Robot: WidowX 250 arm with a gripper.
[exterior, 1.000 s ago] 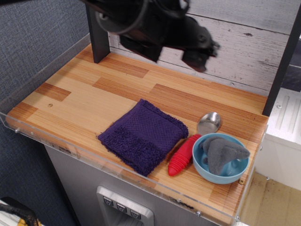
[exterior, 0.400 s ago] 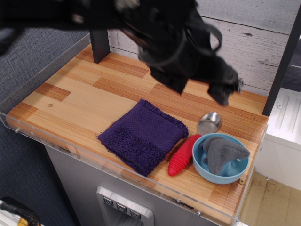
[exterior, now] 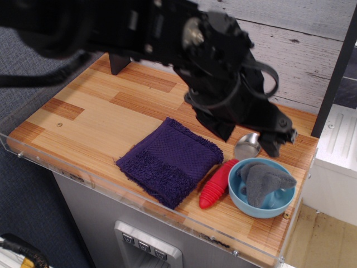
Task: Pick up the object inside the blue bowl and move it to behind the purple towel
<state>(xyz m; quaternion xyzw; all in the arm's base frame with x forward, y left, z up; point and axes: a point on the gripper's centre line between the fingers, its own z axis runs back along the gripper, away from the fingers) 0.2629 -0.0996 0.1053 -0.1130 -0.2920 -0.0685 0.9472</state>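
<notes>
The grey plush toy lies inside the light-blue bowl at the front right of the wooden table. The purple towel lies flat to the left of the bowl. My black gripper hangs just behind and above the bowl, over the spoon's metal end. Its two fingers stand apart and hold nothing. It is not touching the toy.
A red-handled metal spoon lies between the towel and the bowl. A clear plastic rim runs along the table's front and left edges. A dark post stands at the back left and a white plank wall behind.
My arm has swung from the back of the table down and to the right, and the gripper now hangs just behind the bowl. The toy, bowl, towel and spoon have not moved.
</notes>
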